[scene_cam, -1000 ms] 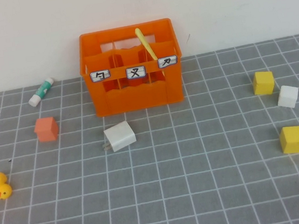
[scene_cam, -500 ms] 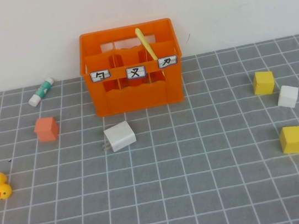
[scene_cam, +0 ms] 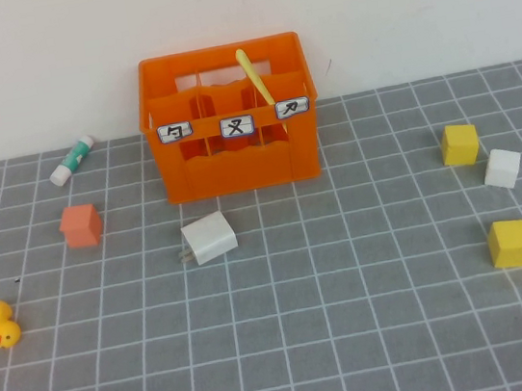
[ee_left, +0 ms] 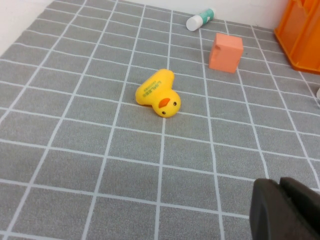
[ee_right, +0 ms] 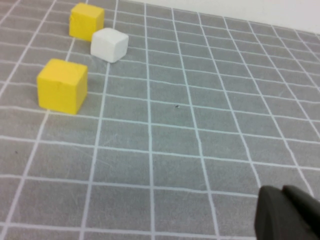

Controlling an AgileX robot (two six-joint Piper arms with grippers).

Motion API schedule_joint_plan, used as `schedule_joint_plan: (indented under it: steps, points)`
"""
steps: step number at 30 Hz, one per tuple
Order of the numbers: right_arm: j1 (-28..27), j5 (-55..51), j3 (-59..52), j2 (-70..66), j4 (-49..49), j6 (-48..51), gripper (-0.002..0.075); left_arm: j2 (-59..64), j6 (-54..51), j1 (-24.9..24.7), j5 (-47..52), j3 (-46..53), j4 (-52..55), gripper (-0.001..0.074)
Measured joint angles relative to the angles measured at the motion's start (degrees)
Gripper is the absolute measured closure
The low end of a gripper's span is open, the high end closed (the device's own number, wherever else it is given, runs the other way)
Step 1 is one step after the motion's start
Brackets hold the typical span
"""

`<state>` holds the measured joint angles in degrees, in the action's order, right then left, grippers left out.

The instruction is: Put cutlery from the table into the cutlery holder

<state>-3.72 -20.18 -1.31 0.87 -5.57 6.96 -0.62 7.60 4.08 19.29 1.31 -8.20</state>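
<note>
One knife [scene_cam: 255, 78], pale yellow, is all the cutlery I can find, and it already stands in the cutlery holder [scene_cam: 234, 165], leaning so that its rounded end pokes above the rim near the back while its lower part drops toward the right-hand compartment, behind the right label. I judge it leans because the slot is far wider than the thin blade, so it simply rests against the divider. The orange crate sits against the back wall of the table [scene_cam: 359, 337], labels facing me.

Around it I see only things that are not cutlery: a white charger block [scene_cam: 210, 238] just in front of the crate, a salmon cube [scene_cam: 81, 225] and a glue stick [scene_cam: 73, 160] to the left, a rubber duck [ee_left: 158, 93] lying on its side further left, and two yellow cubes [scene_cam: 512, 242] with a white cube [scene_cam: 502, 167] well to the right.

My left gripper [ee_left: 285, 210] hangs low near the duck; my right gripper [ee_right: 290, 212] hangs near the cubes. Both seem parked and hold nothing; their fingers are fully shut. To my eye the job is finished.
</note>
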Motion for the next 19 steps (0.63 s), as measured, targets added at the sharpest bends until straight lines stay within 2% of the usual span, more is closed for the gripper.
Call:
schedule_joint_plan:
  steps: [19]
  points:
    - [0.0,-0.3,0.0,0.0,-0.1,1.5,0.0729,0.0,0.0,0.0,0.0,0.0,0.0,0.0735]
